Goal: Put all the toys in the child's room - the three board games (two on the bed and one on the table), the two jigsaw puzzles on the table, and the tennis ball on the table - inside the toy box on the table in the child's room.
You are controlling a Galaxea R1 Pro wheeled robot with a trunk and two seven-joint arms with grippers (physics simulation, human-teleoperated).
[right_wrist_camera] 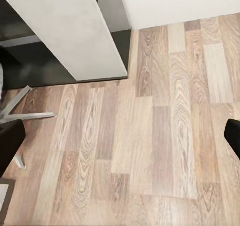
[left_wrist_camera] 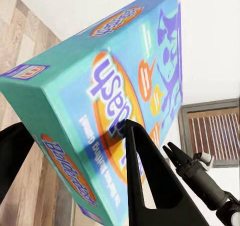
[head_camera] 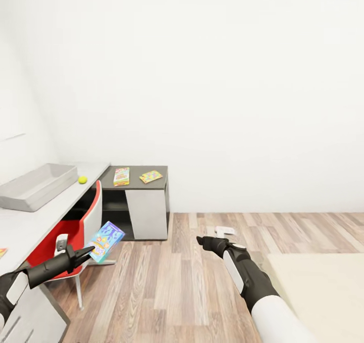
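A: While the left tool (head_camera: 86, 252) was clenched on the blue board game (head_camera: 104, 241), where did that box hang against the toy box (head_camera: 35, 185)?

B: Well short of it and lower, out over the wood floor (head_camera: 177, 282) beside the red chair (head_camera: 71, 232). The toy box sat on the tabletop (head_camera: 30, 222), with the tennis ball (head_camera: 82, 180) just beside its far end.

A: How sound was the hold?

B: In the left wrist view the fingers (left_wrist_camera: 150, 186) pinched one corner of the box (left_wrist_camera: 115, 101), so most of it stuck out past them. I judged a quick swing could twist it in the grip.

A: So what did the step call for?

B: As I read it, lift the box above the toy box rim first, clear of the chair back, then carry it level over the bin and let go low, flat against the floor of the bin. That would leave room for the rest.

A: And the right tool (head_camera: 206, 242)?

B: It held nothing that I could see; its fingers seemed parted, though I could not tell for sure. It hung over the floor, well apart from the toy box.

A: Anything beyond the toy box?

B: Two bright flat items (head_camera: 121, 176) lay on the dark cabinet (head_camera: 136, 191) past the tabletop's end.
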